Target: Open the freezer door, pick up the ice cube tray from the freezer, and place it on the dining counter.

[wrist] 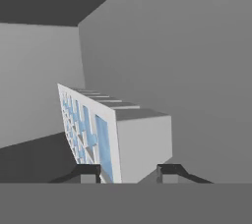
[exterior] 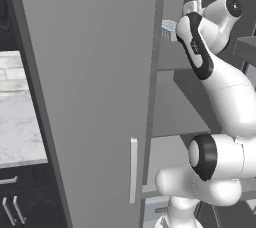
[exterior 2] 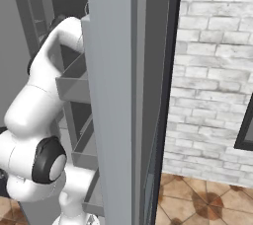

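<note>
Reaching deep into the freezer (exterior: 175,102), the gripper (wrist: 128,173) is open near one end of the ice cube tray (wrist: 110,134); the tray rests on an upper shelf (wrist: 34,156), well inside the open freezer door (exterior 2: 111,95).
</note>
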